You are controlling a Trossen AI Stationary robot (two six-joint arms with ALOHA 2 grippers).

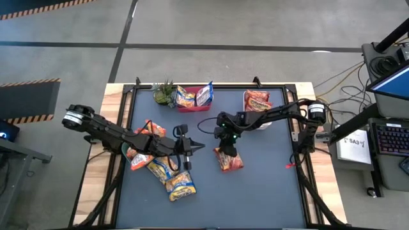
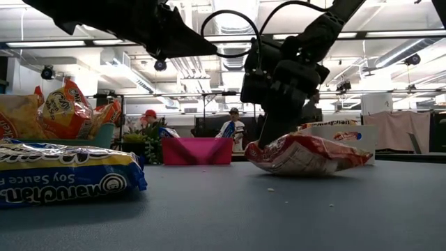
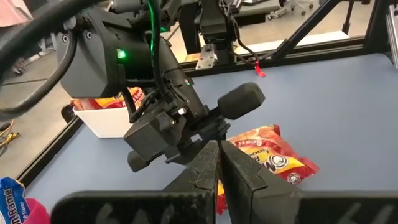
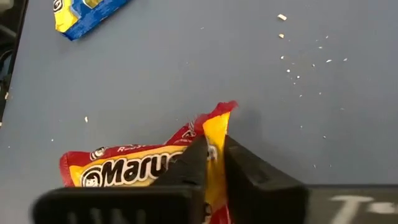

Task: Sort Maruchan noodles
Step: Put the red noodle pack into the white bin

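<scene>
Overhead, the right end effector (image 1: 225,151) is down on a red noodle packet (image 1: 229,160) near the middle of the dark tabletop (image 1: 268,185), its fingers pinched on the packet's edge. Left of that packet lies a loose pile of packets (image 1: 160,167), orange and yellow-and-blue, and the left end effector (image 1: 199,148) hangs between the pile and the red packet, fingers pressed together on nothing. Beyond the red packet, at the far edge, a pink bin (image 1: 193,97) holds yellow-and-blue packets beside a small green plant (image 1: 164,93); a white bin (image 1: 257,102) with red packets sits to the far right of it.

From table height, the red noodle packet (image 2: 306,155) is tipped up at the end where the right end effector (image 2: 268,143) clamps it, its other end resting on the tabletop (image 2: 279,209). A yellow-and-blue packet (image 2: 66,174) lies well left of it, nearer the camera, with orange packets (image 2: 66,111) behind. The pink bin (image 2: 198,150) and two people stand farther back.

Through the left wrist camera, the left fingers (image 3: 242,186) are closed together, with the red packet (image 3: 273,158) just past them under the right arm, and the white bin (image 3: 109,118) beyond.

Through the right wrist camera, the right fingers (image 4: 249,171) squeeze a raised fold of the red packet (image 4: 130,171); a yellow-and-blue packet (image 4: 87,15) lies well apart from it.
</scene>
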